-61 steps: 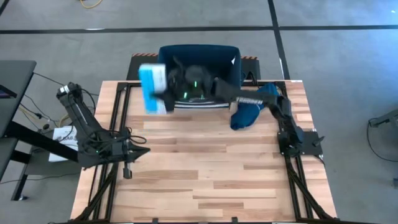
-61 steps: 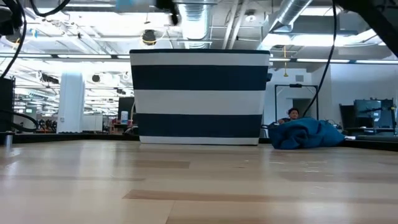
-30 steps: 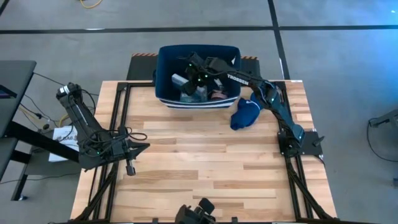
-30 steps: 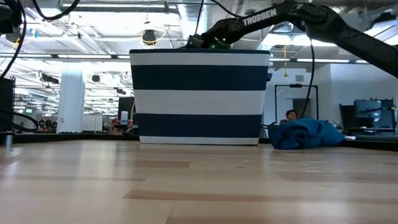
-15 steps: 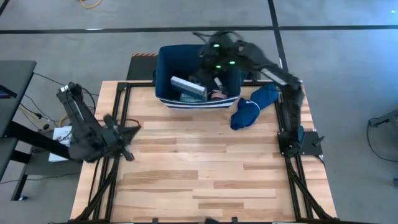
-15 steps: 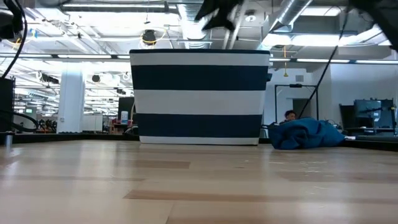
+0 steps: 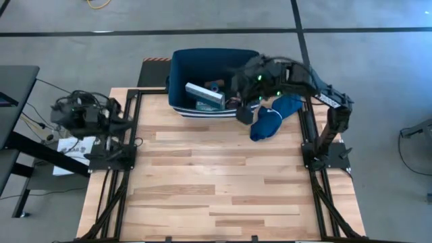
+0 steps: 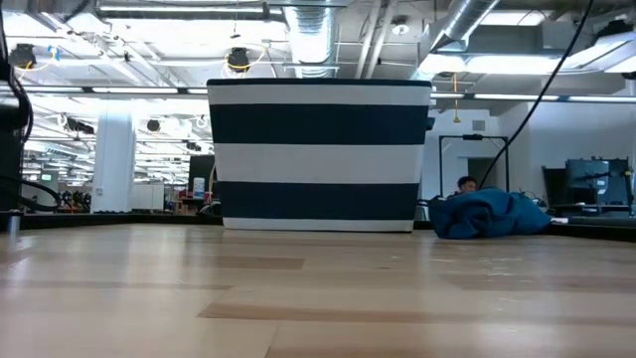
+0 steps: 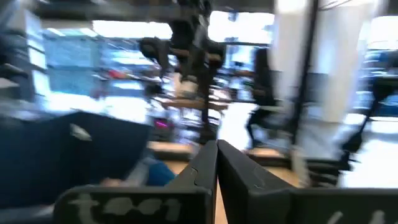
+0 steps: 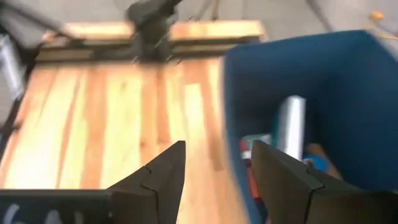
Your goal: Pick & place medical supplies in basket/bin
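Robotics lab, exposed ducts [image 8: 313, 35], workstations [image 8: 596, 184]

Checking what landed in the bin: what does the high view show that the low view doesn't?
Only the high view shows inside the navy bin: a light blue pill organizer and other supplies, plus the right claw, open and empty, above the bin's near right corner, and the left arm at the table's left edge. Only the low view shows the bin's whole striped wall. Both show the blue cloth.

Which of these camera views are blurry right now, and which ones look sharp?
Left wrist view: heavy motion smear across the room behind the shut left gripper. Right wrist view: table and bin soft. High view: blur only around both grippers. Low view: sharp.
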Motion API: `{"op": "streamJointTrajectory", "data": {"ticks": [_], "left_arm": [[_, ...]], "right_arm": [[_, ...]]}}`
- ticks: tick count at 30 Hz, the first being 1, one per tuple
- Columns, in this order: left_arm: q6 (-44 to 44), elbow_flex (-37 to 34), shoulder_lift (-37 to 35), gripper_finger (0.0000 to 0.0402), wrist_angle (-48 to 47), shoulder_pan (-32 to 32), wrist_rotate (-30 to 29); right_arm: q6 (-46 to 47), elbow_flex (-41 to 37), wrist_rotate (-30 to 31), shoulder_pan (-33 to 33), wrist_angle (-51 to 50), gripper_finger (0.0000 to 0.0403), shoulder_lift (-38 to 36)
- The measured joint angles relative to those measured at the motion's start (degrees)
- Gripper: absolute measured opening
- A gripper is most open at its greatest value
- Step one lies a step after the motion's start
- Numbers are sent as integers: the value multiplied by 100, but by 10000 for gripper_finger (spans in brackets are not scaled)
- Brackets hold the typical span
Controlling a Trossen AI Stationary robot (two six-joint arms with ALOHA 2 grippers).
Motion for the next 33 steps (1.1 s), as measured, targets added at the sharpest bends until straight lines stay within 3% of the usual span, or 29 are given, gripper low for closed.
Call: {"op": "streamJointTrajectory", "data": {"ticks": [3, 8, 10, 14, 20, 24, 33], "left_arm": [[-496, -536, -364, 0, -162, -1, 290], [-342, -1312, -606, 0, 324, 6, 130], [-231, -1523, -584, 0, 401, 12, -212], [-211, -1605, -699, 0, 468, 104, -698], [297, -1607, -986, 0, 699, 278, -176], [356, -1607, -1113, 0, 645, 375, -52], [135, -1631, -1119, 0, 239, 370, 235]], "right_arm": [[-129, -98, -21, 256, -194, 174, -2], [-111, -384, 17, 364, -301, 173, -210], [-36, -374, 31, 346, -369, 173, -444], [89, -358, 376, 310, -769, 171, -926], [115, -768, 520, 680, -802, 174, -1819], [83, -2179, 438, 1181, 110, 175, -2535], [504, -6924, 423, 1391, 3532, 173, -4974]]}}
